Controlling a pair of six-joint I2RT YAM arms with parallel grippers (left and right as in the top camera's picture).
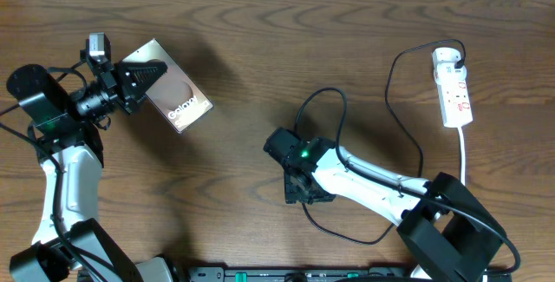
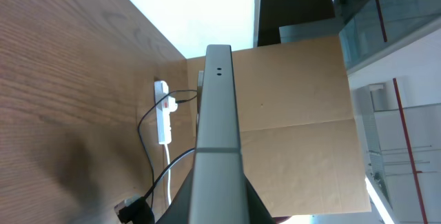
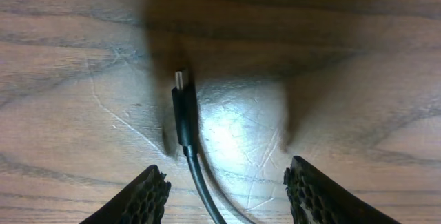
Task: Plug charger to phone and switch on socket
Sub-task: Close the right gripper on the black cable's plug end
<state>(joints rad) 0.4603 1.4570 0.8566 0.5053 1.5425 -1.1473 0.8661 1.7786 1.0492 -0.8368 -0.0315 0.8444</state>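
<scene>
We log a dark brown wood-grain table [image 1: 225,169] with a few light scratches on its top. At the far right a white elongated plastic power strip [image 1: 453,91] lies flat on it, red switch marks facing up. Its white cord [image 1: 463,156] trails toward the near edge. A long thin black cable [image 1: 388,82] leaves the strip's far end and loops over the wood toward the middle (several loose curls). Its small metal plug tip [image 3: 180,79] lies flat on the grain.

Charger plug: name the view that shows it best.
Right wrist: the charger plug lies sharp on the table between the right gripper's open fingers. Overhead shows only the cable; the gripper hides the plug. Left wrist shows distant cable.
</scene>
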